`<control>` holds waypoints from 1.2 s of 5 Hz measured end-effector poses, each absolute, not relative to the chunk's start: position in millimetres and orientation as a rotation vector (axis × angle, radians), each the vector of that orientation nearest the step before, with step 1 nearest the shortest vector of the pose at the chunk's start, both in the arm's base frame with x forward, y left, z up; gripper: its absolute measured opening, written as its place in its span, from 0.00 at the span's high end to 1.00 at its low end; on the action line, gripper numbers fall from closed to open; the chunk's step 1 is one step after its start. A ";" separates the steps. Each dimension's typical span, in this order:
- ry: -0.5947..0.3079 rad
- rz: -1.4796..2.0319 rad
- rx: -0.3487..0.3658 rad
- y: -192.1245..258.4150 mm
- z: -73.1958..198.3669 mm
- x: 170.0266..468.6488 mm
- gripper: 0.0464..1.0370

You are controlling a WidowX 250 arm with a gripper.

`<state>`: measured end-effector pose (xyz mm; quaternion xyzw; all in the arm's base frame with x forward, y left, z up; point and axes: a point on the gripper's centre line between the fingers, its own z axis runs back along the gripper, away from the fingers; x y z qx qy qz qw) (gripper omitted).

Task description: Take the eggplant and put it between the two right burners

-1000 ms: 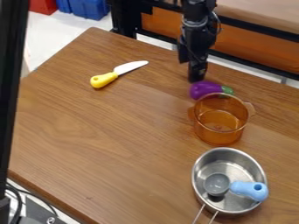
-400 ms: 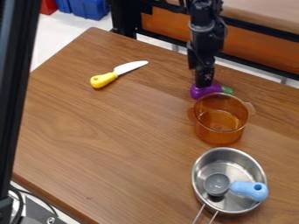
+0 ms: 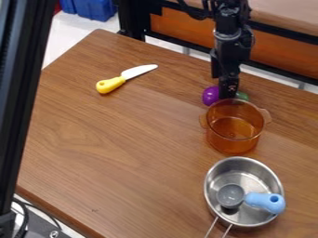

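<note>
The gripper (image 3: pixel 228 90) hangs over the middle of the purple eggplant (image 3: pixel 211 95), near the table's far edge. It hides the eggplant's centre, leaving the rounded purple end on the left and the green stem end on the right in sight. The eggplant lies on the wooden table, just behind the amber pot. Whether the gripper touches it I cannot tell. No stove burners are seen on the table.
An amber glass pot (image 3: pixel 233 126) stands close in front of the gripper. Nearer the front is a steel pan (image 3: pixel 243 193) holding a blue-handled grey scoop (image 3: pixel 231 195). A yellow-handled knife (image 3: pixel 112 84) lies at the left. A black post (image 3: pixel 22 93) rises along the left side.
The gripper has moved right and slightly down in the view, from the eggplant's left part to its middle. The eggplant, pot, pan and knife have stayed put.
</note>
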<state>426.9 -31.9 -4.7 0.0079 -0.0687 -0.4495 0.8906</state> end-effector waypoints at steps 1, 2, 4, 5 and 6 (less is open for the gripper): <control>-0.108 -0.926 0.000 -32.3 -17.3 422.1 0.04; -0.097 -0.925 0.018 -34.3 -23.0 423.3 0.04; -0.090 -0.904 0.018 -33.7 -24.0 422.7 0.09; -0.085 -0.893 0.028 -32.2 -25.5 425.5 0.34; -0.079 -0.881 0.016 -29.0 -24.0 426.2 0.38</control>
